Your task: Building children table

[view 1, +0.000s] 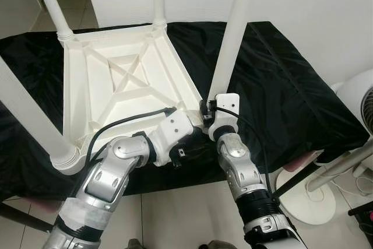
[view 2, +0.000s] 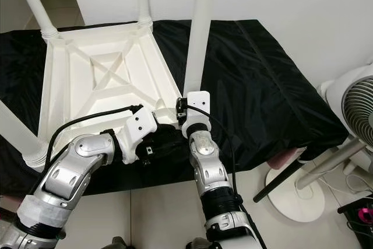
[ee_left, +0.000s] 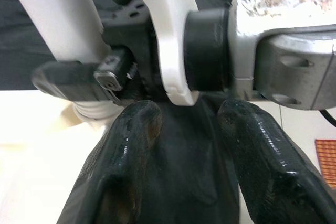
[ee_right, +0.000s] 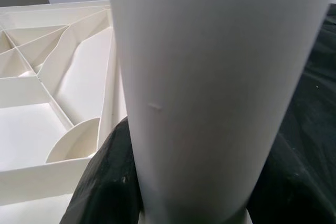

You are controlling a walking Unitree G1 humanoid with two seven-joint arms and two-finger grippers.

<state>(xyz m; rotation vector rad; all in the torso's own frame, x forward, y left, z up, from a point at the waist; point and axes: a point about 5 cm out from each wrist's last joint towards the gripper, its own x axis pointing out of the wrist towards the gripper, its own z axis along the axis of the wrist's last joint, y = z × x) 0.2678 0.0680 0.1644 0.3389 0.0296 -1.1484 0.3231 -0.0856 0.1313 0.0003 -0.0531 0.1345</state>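
Presently: white plastic children's table (view 1: 116, 86), upside down on a black cloth (view 1: 280, 86), ribbed underside up, occupying the centre-left of the head views; inverted so the corner sockets are reachable.

Legs: four white tubes standing up from the corners. The leg (view 1: 230, 45) at the near right corner, centre frame, is the one in hand.

Right gripper (ee_right: 184, 192): black fingers clamped on either side of that leg low down, judged to steady or press it into its socket.

Left gripper (ee_left: 184, 145): fingers parted, empty, just beside the right wrist at the same corner, likely bracing.

Surroundings: white fan (view 2: 349, 109), right edge; tiled floor (view 1: 175, 214), bottom.
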